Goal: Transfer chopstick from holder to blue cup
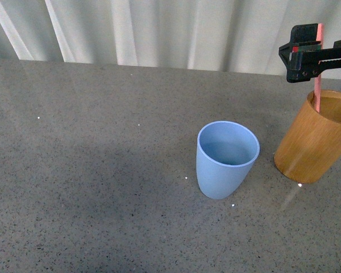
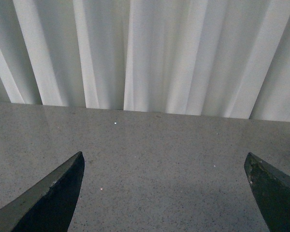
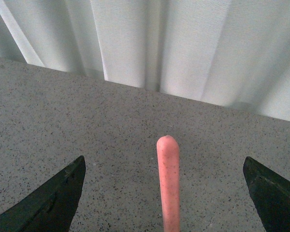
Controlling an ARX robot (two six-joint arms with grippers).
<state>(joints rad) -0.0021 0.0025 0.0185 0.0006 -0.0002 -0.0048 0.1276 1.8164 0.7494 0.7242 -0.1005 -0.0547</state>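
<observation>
The jaws of the right gripper (image 1: 315,57) sit level with the upper part of the chopstick (image 1: 317,85) in the front view, but the black gripper body hides the gap between them. The chopstick is a thin pink stick standing upright, its long axis vertical. Its top end pokes just above the gripper and its lower end drops inside the holder (image 1: 312,142), a smooth round wooden cup that leans a little. Just beside the holder, nearer the middle of the table (image 1: 102,170), stands the blue cup (image 1: 224,170). It is matte, tapered toward its base, upright and open at the top. The table is grey speckled stone, backed by a white pleated curtain (image 1: 159,28).

In the left wrist view, the left gripper (image 2: 164,193) has its jaws spread wide. The dark pointed fingertips (image 2: 53,198) are far apart over the bare speckled table.

In the right wrist view, the right jaws are wide open too. The dark fingertips (image 3: 48,203) sit at either side, and the chopstick's rounded pink end rises midway between them, touching neither.
</observation>
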